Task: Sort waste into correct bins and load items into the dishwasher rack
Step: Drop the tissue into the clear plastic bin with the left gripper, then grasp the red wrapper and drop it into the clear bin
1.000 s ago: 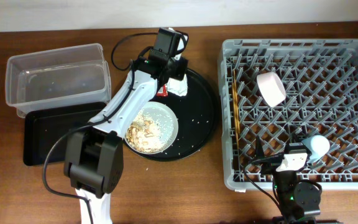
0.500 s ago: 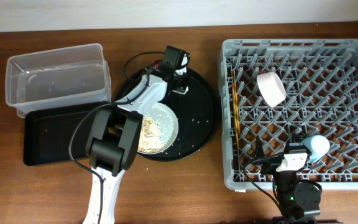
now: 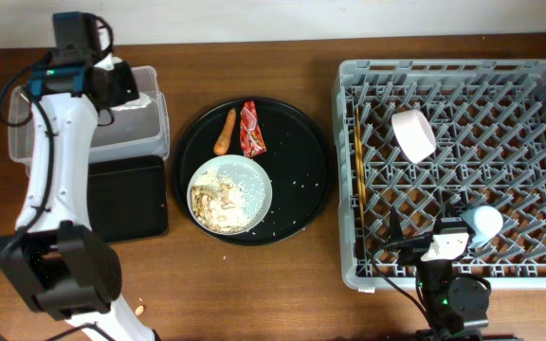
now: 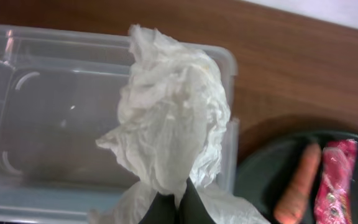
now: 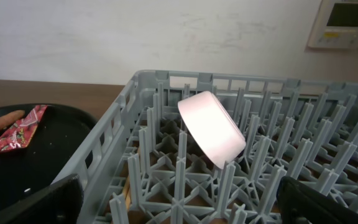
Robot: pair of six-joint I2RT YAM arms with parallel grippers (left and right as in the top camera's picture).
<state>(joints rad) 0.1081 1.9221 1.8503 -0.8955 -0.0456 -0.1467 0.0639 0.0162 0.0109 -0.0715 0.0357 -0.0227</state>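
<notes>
My left gripper (image 3: 114,83) is shut on the crumpled white napkin (image 4: 173,124) and holds it over the right end of the clear tub (image 4: 55,112). The shallow black tray (image 3: 126,204) lies in front of the tub. The carrot piece (image 3: 225,133) and red wrapper (image 3: 252,129) lie on the round black tray (image 3: 301,189), beside the plate (image 3: 245,185) with beige scraps (image 3: 211,204). The white bowl (image 3: 413,134), light-blue cup (image 3: 486,223) and chopsticks (image 3: 358,161) are in the grey rack (image 3: 529,114). My right gripper (image 5: 179,199) is open and empty over the rack's front edge.
The bowl (image 5: 211,127) leans tilted on the pegs in the right wrist view. A small orange bit (image 3: 138,309) lies on the table near the left arm's base. Bare wooden table shows between the round tray and the rack.
My left arm has swung from the back of the round black tray to the left, carrying the napkin over the clear tub. The right arm has not moved.
</notes>
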